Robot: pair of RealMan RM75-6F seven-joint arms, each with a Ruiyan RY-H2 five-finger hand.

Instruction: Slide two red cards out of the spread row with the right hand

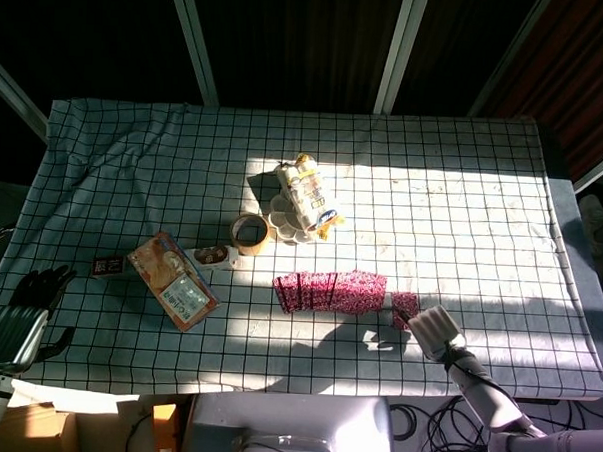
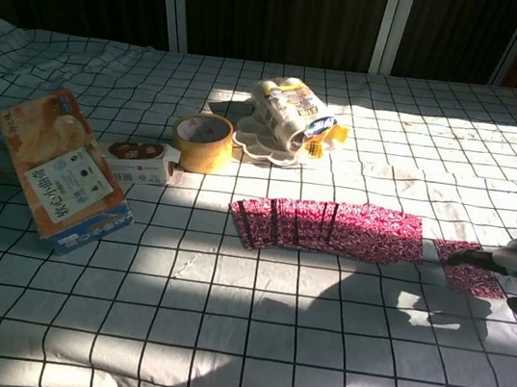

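Black and wholly in view near the frame's lower-left corner, the left hand is seen resting with its fingers apart, nothing held. A spread row of red cards lies mid-bench. Just right of it, apart, a separated red card is pressed under a fingertip of the right hand, largely cropped in the chest view.
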